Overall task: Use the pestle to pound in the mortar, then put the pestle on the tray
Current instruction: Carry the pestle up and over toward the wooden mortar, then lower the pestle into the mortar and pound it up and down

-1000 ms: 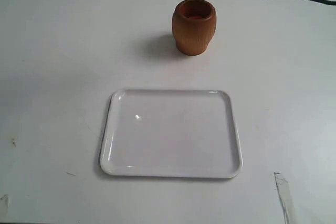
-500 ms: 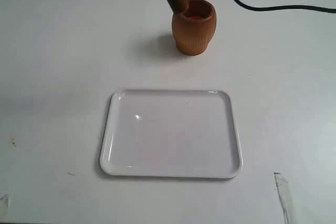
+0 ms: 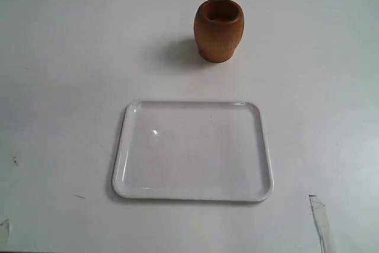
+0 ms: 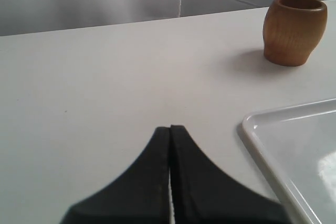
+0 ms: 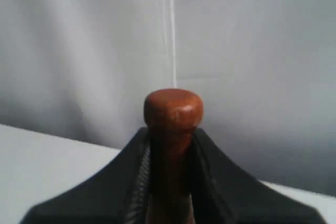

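The mortar (image 3: 218, 29) stands upright at the far middle of the table, its reddish inside showing; it also appears in the left wrist view as the mortar (image 4: 293, 30). The white tray (image 3: 126, 140) lies flat in front of it, with nothing on it; the tray's (image 4: 255, 133) corner shows beside the left gripper. My left gripper (image 4: 170, 129) is shut with nothing between its fingers, low over bare table. My right gripper (image 5: 170, 132) is shut on the pestle (image 5: 172, 111), whose rounded end sticks out past the fingertips. Neither gripper nor the pestle shows in the exterior view.
A grey curtain-like wall (image 5: 252, 51) fills the background behind the right gripper. Small scuff marks (image 3: 318, 217) sit near the table's front edge, right of the tray.
The pestle, which dipped from above the mortar to its rim half a second ago, has lifted out of the exterior view along with the black cable. Mortar and tray have not moved.
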Robot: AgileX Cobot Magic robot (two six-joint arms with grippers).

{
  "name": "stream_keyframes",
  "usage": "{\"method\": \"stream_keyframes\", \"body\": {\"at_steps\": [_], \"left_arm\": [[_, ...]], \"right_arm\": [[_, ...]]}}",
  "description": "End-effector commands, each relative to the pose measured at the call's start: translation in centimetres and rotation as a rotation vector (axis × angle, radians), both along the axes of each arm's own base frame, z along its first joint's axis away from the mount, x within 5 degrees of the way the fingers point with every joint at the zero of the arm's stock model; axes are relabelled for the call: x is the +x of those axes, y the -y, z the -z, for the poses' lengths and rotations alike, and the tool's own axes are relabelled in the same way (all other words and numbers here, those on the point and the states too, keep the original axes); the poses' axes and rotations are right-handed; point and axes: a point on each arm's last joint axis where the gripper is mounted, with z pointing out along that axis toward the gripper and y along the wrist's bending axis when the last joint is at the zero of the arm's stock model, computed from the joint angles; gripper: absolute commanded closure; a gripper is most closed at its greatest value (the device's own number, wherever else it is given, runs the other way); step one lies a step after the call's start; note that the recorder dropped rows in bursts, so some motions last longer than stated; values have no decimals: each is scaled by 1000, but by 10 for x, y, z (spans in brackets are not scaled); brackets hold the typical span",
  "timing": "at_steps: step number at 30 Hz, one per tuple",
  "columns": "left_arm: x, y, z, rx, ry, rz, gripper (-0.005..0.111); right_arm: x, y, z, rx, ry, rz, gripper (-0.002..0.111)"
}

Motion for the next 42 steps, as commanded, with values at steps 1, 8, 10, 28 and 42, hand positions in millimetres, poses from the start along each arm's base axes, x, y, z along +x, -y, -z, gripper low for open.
{"method": "stream_keyframes", "body": {"at_steps": [1,8,10,28,42], "left_arm": [[0,1,0,-15,4,6,107],[0,1,0,-15,4,6,107],[0,1,0,-15,4,6,107],[0,1,0,-15,4,6,107],[0,1,0,-15,4,6,107]], "right_arm": [[-21,-21,-22,-184,231,-97,108],[-31,-27,-4,-771,342,-305,108],[-29,-25,-3,-706,293,-280,108],[-47,-11,83,165,576,-27,108],[-7,-31,146,140,408,-67,108]]}}
